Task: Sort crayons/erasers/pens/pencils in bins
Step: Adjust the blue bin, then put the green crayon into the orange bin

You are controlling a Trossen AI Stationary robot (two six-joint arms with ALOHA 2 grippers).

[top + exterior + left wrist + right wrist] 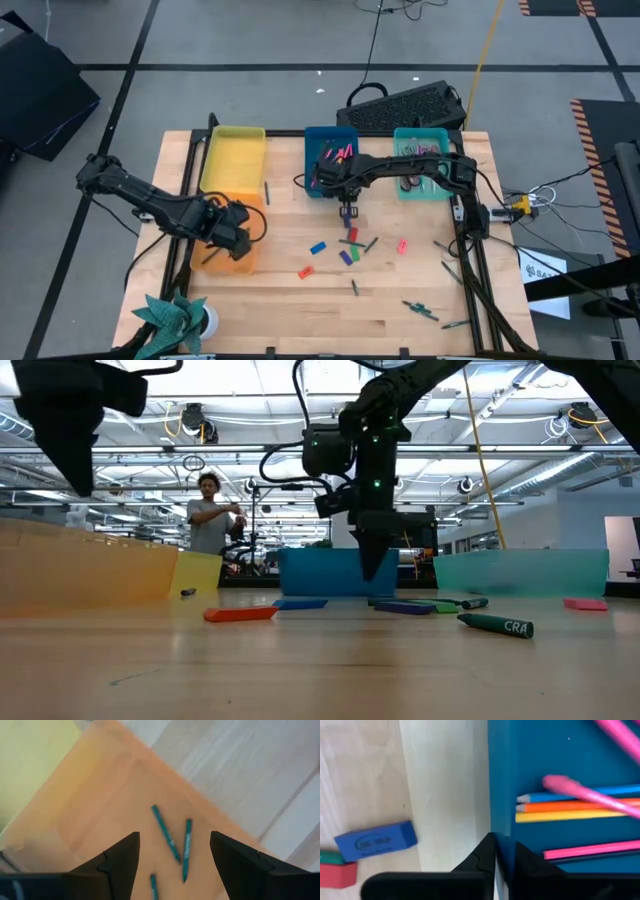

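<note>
Note that your right gripper (502, 851), fingers pressed together, hides the blue bin (560, 765) edge; left gripper (172, 852) gapes over the orange bin (90, 815).

We see our right arm stretched leftward across the far half of the table, its dark two-finger right gripper (347, 212) pointing straight down with fingers pressed nearly together, pinching the blue bin's rim. Our left arm reaches in from the left edge, bent at the elbow, its dark two-finger left gripper (236, 236) spread wide, empty.
</note>
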